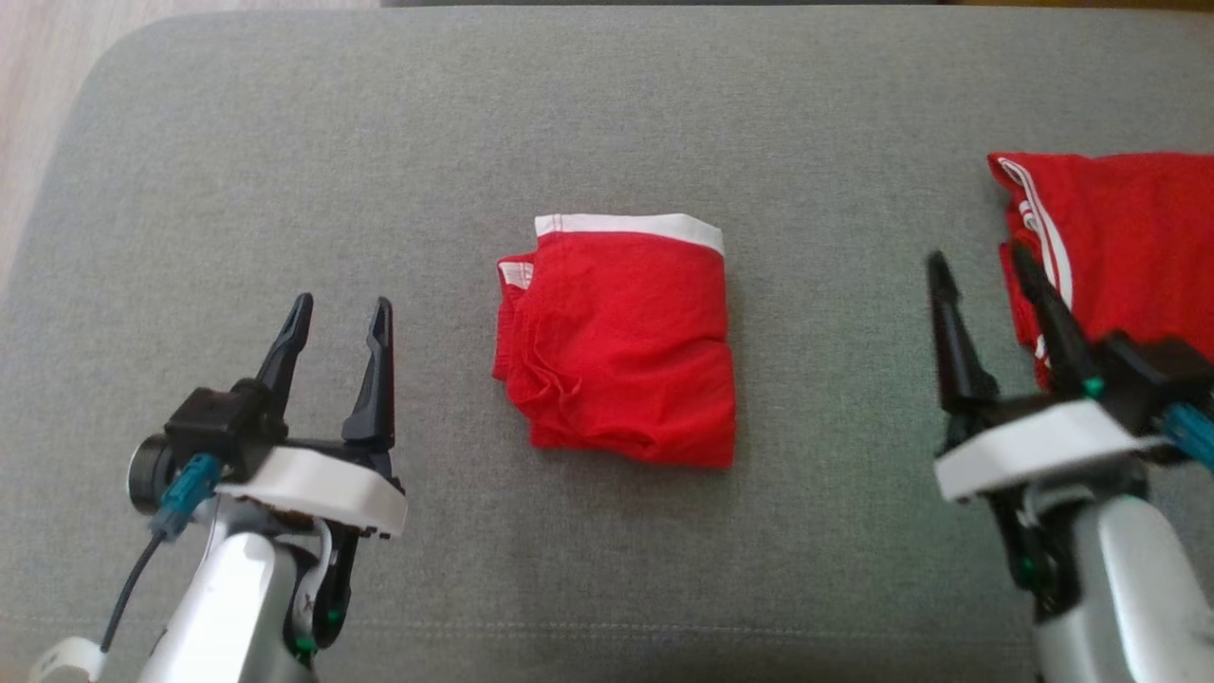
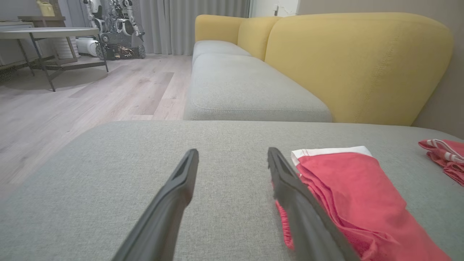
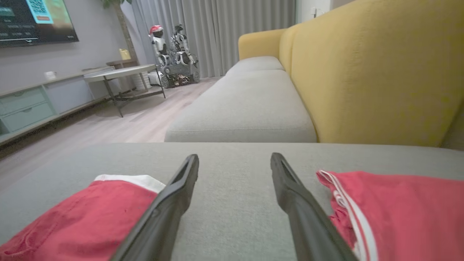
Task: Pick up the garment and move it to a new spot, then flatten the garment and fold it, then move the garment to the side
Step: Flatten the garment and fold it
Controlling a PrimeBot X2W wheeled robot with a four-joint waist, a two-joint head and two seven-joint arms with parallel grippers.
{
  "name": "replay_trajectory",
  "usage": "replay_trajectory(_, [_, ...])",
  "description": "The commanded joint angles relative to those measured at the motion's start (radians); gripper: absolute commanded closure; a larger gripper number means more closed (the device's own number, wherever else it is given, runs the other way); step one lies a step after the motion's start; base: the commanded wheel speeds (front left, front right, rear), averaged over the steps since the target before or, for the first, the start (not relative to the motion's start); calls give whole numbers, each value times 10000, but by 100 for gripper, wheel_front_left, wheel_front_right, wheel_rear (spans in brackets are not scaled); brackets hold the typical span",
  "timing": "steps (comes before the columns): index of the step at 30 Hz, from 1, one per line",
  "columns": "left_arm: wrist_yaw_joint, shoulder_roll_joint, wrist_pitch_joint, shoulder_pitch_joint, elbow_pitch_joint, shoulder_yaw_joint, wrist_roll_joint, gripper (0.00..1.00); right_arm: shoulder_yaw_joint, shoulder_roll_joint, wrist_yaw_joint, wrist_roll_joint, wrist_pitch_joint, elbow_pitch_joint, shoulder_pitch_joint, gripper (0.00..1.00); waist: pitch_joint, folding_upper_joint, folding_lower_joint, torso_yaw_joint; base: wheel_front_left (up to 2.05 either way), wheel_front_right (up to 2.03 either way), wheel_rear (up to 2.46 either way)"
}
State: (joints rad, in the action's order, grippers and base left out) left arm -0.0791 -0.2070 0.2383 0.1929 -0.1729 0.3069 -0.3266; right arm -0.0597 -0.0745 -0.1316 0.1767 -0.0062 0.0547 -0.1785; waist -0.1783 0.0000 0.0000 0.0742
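The red cloth garment with a white band (image 1: 616,346) lies folded. Your left tool (image 1: 342,304) and right tool (image 1: 977,254) stand apart, empty. Moving it aside looks left.

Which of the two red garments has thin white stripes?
The right garment, beside the right gripper. The middle garment has just one broad white band on top.

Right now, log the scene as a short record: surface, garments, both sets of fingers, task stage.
surface: grey cushion
garment: red, white band, folded, centre, lying free
other garment: red, white stripes, right edge
left fingers: open, empty, left of garment
right fingers: open, empty, beside other garment
task stage: garment folded, not yet moved aside
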Motion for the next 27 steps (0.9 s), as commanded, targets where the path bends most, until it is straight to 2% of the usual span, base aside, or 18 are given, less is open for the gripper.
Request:
replay_trajectory(1, [-73, -300, -36, 149, 429, -372, 82, 0, 86, 60, 9, -190, 231, -723, 214, 0, 26, 0, 0, -54, 0, 0, 0])
replay_trajectory(12, [-151, -438, -240, -10, 602, -293, 54, 0, 647, 148, 9, -480, 782, -1797, 1297, 0, 66, 0, 0, -217, 0, 0, 0])
replay_trajectory(27, [-236, -469, -281, -38, 626, -154, -23, 0, 677, 216, 9, -381, 937, -1985, 1378, 0, 119, 0, 0, -190, 0, 0, 0])
